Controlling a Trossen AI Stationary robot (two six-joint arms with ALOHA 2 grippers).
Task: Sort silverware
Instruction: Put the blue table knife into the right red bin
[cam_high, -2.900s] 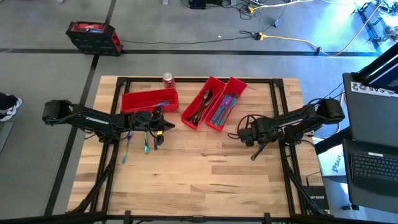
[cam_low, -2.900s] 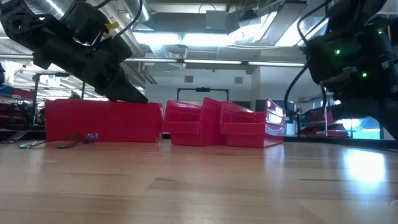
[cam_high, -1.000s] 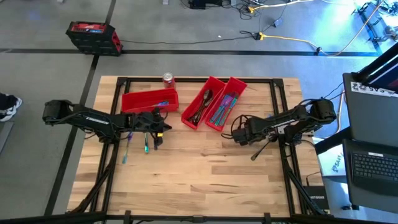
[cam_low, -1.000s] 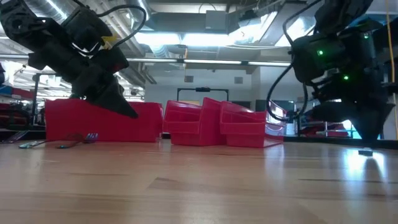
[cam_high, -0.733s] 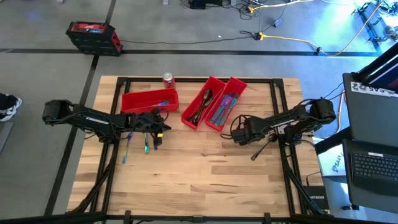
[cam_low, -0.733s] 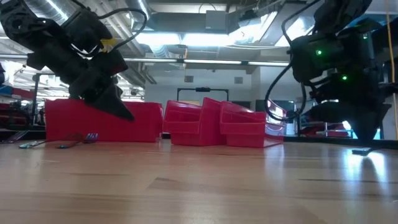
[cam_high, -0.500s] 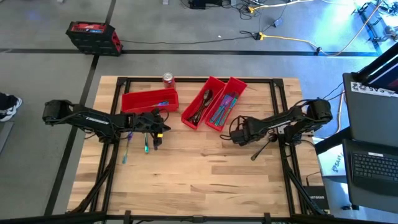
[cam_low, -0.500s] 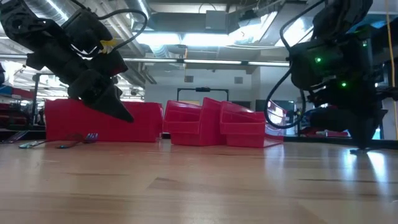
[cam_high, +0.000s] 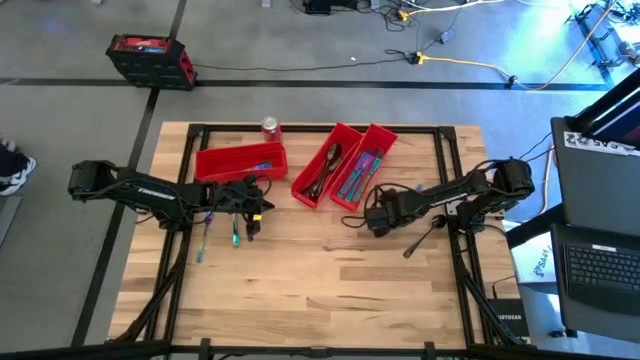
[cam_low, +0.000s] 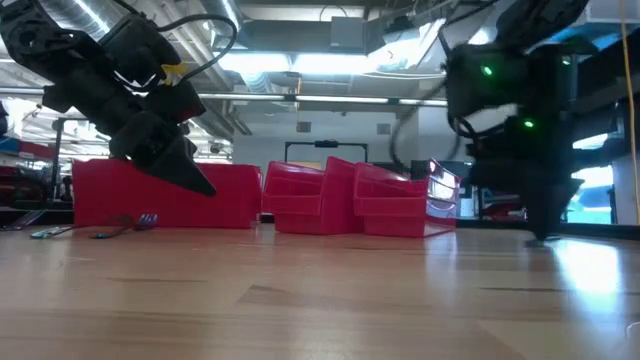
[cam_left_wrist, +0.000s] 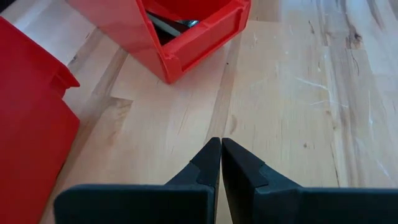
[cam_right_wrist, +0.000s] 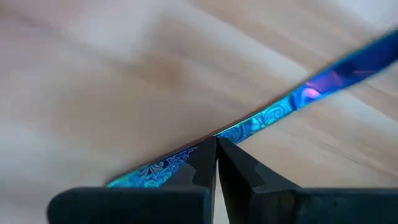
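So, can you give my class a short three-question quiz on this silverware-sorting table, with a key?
1. True or false: the left tool is open.
2. How many red bins stand on the table? A two, B three, C four.
3. Fill in: the right tool pinches an iridescent ____ utensil.

Key: 1 false, it is shut with nothing held. 2 B. 3 blue.
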